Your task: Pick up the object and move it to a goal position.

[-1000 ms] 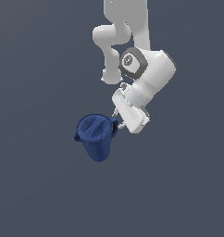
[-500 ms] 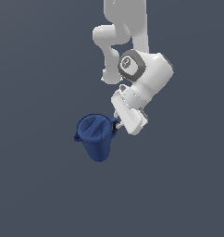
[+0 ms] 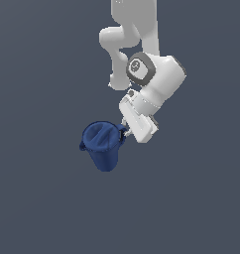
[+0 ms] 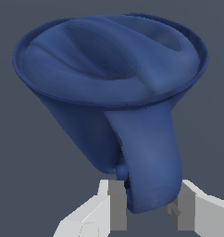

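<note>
The pitcher [image 3: 102,145] is rendered as dark blue plastic, smooth and semi-matt, with soft, broad highlights seen along its rim and on the loop handle [image 4: 148,162] in the wrist view; no texture or seams are shown. The arm [image 3: 156,79] is given a smooth white shell of plastic look, lightly satin under the light. The gripper [image 4: 148,210] is finished in the same matt white, while its finger pads [image 4: 117,203] are shown in flat grey.

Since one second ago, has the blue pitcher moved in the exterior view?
Yes. The blue pitcher sits slightly higher in the frame, lifted along with the gripper. The pincer straddles its handle.
</note>
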Controlling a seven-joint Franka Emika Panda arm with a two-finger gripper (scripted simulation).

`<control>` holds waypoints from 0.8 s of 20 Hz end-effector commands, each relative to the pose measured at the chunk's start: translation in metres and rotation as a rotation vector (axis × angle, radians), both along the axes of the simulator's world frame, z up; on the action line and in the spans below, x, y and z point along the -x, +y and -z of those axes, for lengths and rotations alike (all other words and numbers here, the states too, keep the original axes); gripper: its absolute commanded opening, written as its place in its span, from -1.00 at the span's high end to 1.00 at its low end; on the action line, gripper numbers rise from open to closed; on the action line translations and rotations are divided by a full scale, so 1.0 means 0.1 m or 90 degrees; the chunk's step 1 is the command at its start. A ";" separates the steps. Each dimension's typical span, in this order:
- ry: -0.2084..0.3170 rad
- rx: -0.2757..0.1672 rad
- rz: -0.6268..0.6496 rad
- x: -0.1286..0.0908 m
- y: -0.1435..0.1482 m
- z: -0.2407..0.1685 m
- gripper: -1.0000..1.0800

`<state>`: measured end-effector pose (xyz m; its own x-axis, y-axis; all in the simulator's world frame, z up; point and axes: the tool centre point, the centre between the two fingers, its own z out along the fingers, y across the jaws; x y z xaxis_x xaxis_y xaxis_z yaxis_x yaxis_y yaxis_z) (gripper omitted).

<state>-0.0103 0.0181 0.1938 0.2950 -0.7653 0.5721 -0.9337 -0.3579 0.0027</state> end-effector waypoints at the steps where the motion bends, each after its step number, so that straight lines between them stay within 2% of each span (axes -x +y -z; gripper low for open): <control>1: -0.002 0.000 0.000 0.03 0.00 -0.05 1.00; 8: -0.002 0.000 0.000 0.27 -0.03 -0.26 1.00; 16: -0.002 0.000 0.000 0.71 -0.08 -0.67 1.00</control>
<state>-0.0723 0.0112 0.2507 0.2952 -0.7650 0.5723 -0.9338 -0.3578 0.0034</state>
